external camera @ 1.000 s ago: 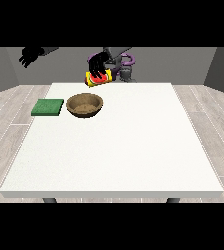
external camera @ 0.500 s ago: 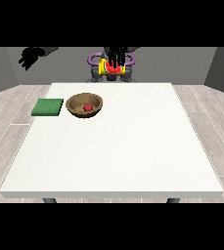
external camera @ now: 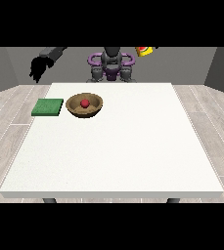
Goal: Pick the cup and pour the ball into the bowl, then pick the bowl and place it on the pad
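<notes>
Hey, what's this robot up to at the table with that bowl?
It has poured a small red ball into the brown wooden bowl, which stands on the large white table just beside a flat green pad, not on it. A yellow and red cup is lifted high at the view's right; the hand carrying it is out of sight. The black hand at the view's left hangs in the air above the table's far corner, holding nothing. The bowl is not yet on the pad.

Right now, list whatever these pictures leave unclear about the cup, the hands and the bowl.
- Cup, front view: cut off by the top band; the hand holding it cannot be seen.
- Hand at the view's left: too small and dark to read its fingers.
- Bowl: its wall hides the underside of the red ball.
</notes>
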Motion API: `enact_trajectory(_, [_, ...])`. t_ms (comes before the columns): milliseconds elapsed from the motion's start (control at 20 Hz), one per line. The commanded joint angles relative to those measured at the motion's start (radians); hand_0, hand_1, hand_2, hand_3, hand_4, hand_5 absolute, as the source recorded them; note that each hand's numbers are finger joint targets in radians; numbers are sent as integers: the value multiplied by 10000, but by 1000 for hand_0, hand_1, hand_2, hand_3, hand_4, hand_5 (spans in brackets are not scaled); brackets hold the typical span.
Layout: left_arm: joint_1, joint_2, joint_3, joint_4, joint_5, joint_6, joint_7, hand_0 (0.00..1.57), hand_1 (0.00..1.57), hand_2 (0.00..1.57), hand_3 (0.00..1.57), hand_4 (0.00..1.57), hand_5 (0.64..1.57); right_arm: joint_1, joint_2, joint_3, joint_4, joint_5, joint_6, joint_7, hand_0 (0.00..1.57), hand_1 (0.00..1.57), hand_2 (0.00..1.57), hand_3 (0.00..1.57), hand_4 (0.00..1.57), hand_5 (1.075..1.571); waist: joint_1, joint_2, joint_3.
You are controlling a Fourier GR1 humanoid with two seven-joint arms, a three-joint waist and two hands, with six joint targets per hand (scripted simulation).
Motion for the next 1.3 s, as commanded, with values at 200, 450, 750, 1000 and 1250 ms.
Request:
enact_trajectory(200, [-177, 1402, 2981, -971, 4737, -3601, -976, 0, 0, 0, 0, 1053, 1563, 316, 887, -248, 608, 135, -742, -1265, 0, 0, 0, 0, 728, 1566, 1236, 1006, 103])
enact_trajectory(450, [154, 2706, 3840, -830, 5533, -4659, -1192, 0, 0, 0, 0, 1046, 1555, -28, 1090, -191, 1303, 58, -427, -2020, 0, 0, 0, 0, 741, 1567, 971, 1791, 117])
enact_trajectory(750, [1037, 2878, 3907, -1445, 6086, -5008, -702, 0, 0, 0, 0, 984, 1552, -513, 1732, 331, 2687, 581, -780, -2907, 0, 0, 0, 0, 611, 1557, 838, 1380, 119])
enact_trajectory(1000, [1065, 3969, 4558, -1527, 6624, -5366, -541, 0, 0, 0, 0, 1009, 1536, -1178, 1570, 328, 3632, 519, -482, -3533, 0, 0, 0, 0, 536, 1554, 529, 1864, 120])
enact_trajectory(1250, [869, 4239, 4689, -1991, 7197, -5616, -530, 0, 0, 0, 0, 1019, 1533, -2271, 863, 47, 4703, 468, -412, -3880, 0, 0, 0, 0, 509, 1552, 656, 2718, 123])
